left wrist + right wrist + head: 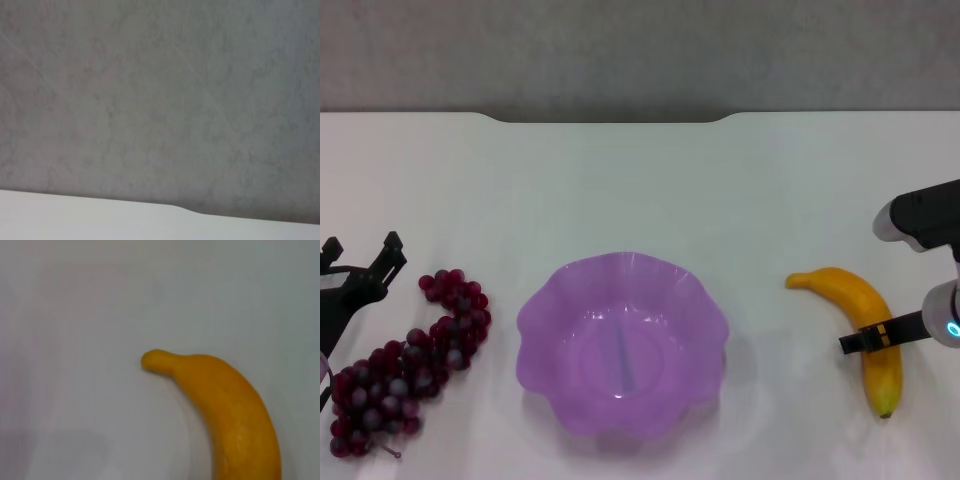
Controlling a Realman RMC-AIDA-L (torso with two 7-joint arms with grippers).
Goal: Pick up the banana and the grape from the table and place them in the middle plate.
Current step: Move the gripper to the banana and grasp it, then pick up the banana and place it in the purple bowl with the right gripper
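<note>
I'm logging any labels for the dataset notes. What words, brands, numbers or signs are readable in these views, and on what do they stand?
None: no readable text in any view.
The banana, the grape, the middle plate and the table carry no print or sticker.
The right claw, across the banana, shows only a small blue light, no lettering; the left claw, by the grape, is plain black.

head overlooks table (640, 180); right wrist close over banana (230, 410).

On the table (620, 190), the grape (410, 360) lies left of the middle plate (545, 310), the banana (865, 325) right
</note>
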